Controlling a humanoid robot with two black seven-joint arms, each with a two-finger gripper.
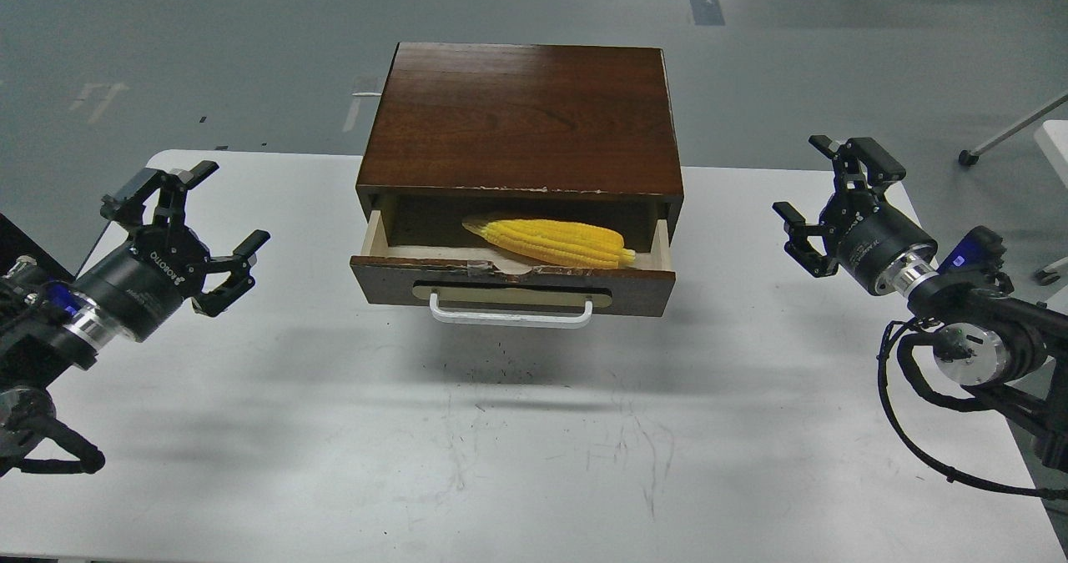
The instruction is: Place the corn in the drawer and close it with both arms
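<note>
The yellow corn (551,242) lies inside the drawer (511,286), which stands pulled partly out of the dark brown cabinet (521,117). The drawer's front has a white bar handle (511,314) on a beige plate. My left gripper (225,213) is open and empty, above the table to the left of the drawer. My right gripper (803,186) is open and empty, above the table to the right of the drawer. Neither gripper touches the drawer.
The cabinet stands at the back middle of the white table (534,446). Grey floor lies beyond the table's far edge. A white stand's leg (1005,133) shows at the far right.
</note>
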